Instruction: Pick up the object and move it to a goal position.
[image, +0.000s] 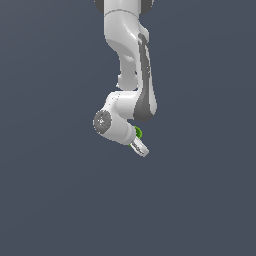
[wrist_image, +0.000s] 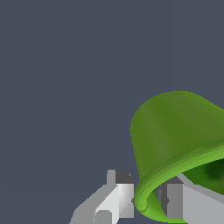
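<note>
The object (wrist_image: 175, 131) is a lime-green cup that fills much of the wrist view, tilted, with its thick rim toward the camera. My gripper (wrist_image: 146, 192) is shut on the cup's wall at the rim. One finger (wrist_image: 120, 194) presses from outside and the other finger (wrist_image: 177, 201) sits inside the cup. In the exterior view the white arm hangs down from the top, and only a green sliver of the object (image: 137, 133) shows beside the gripper (image: 141, 149). Most of the cup is hidden behind the hand there.
Plain dark blue-grey ground (image: 50, 200) surrounds the arm on all sides. No goal marker or other thing shows in either view.
</note>
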